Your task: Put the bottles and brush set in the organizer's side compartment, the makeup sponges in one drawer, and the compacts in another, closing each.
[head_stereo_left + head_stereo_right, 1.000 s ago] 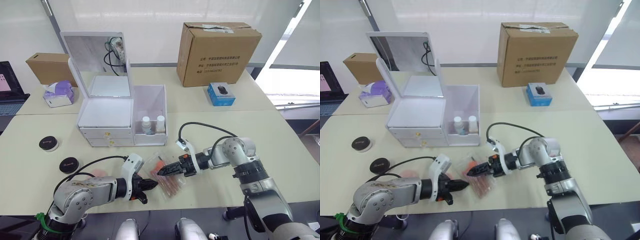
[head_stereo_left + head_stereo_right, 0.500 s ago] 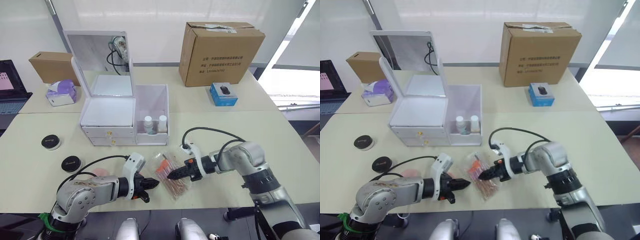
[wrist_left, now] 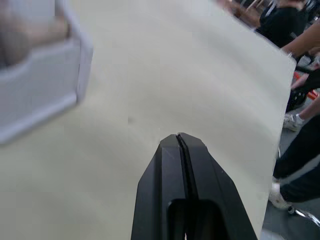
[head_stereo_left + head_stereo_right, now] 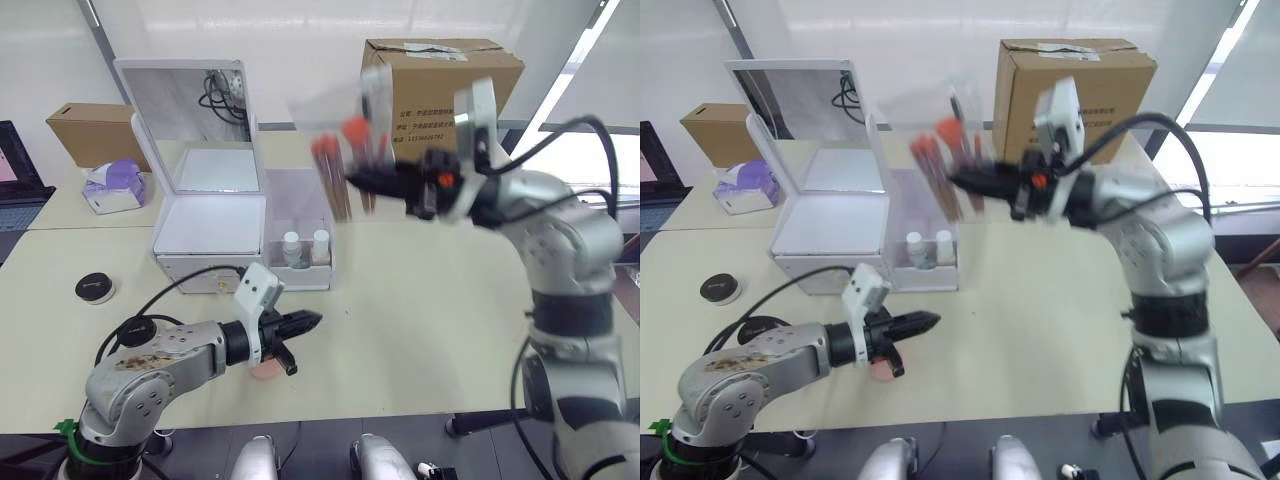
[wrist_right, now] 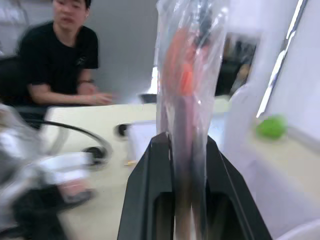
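Standing toward the table's [image 4: 440,300] far left, the organizer [image 4: 215,225] has its mirror lid up and both drawers shut; its side bin [image 4: 305,235] holds the two bottles [image 4: 305,248]. Above that bin, well clear of the table, the right gripper [image 4: 360,180] is clenched on the brush pouch [image 4: 340,165], which hangs blurred. Near the front edge the left gripper [image 4: 308,321] hovers low, fingers pressed together on nothing, a sponge [image 4: 265,371] beneath it. One compact [image 4: 96,288] lies near the left edge.
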